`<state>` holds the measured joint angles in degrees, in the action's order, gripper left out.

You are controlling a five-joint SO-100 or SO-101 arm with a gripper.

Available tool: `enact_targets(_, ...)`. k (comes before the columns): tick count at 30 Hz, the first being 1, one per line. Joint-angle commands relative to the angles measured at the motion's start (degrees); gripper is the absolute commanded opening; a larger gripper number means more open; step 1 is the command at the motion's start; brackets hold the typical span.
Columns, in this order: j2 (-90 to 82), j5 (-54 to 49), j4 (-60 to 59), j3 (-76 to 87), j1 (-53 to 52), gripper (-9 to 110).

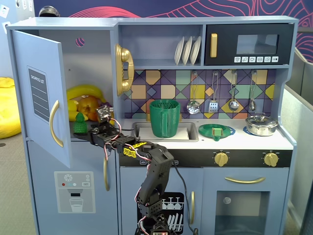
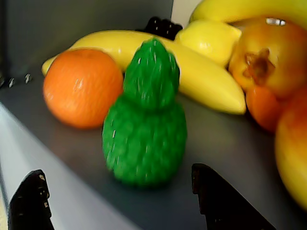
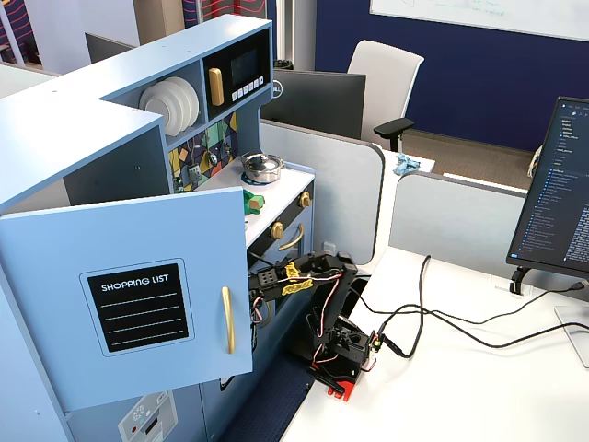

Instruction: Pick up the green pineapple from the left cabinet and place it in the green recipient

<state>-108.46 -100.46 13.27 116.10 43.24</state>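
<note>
An office: a white tabletop (image 3: 479,368) strewn with black cables, a monitor (image 3: 555,193) at its right edge, and grey partition panels (image 3: 451,226) behind. Beyond stand a white swivel chair (image 3: 382,83) and a dark blue wall (image 3: 442,64), evenly lit. A yellow beanbag (image 1: 9,105) sits on grey floor.

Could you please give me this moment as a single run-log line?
phase: approach | gripper: jaws open, either side of pineapple, not touching | pineapple: upright in cabinet | cup: in sink, empty-handed run

Green pineapple (image 2: 145,129) upright in open left cabinet (image 1: 41,93); green recipient (image 1: 165,117) in sink.
</note>
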Motion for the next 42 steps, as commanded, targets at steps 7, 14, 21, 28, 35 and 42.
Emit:
enact_targets(7, 9.8, -1.6, 3.6, -15.6, -0.8, 32)
enact_targets(14, 15.7, -2.3, 5.6, -21.5, -0.5, 31)
enact_targets(21, 18.4, -3.7, 6.2, -23.3, 0.1, 17)
enact_targets(28, 18.2, -4.4, 5.0, -22.5, 0.4, 0)
enact_targets(35, 17.1, -6.6, 3.5, -22.8, 1.0, 0)
enact_targets(42, 8.8, -18.6, -4.1, -19.1, 1.1, 0)
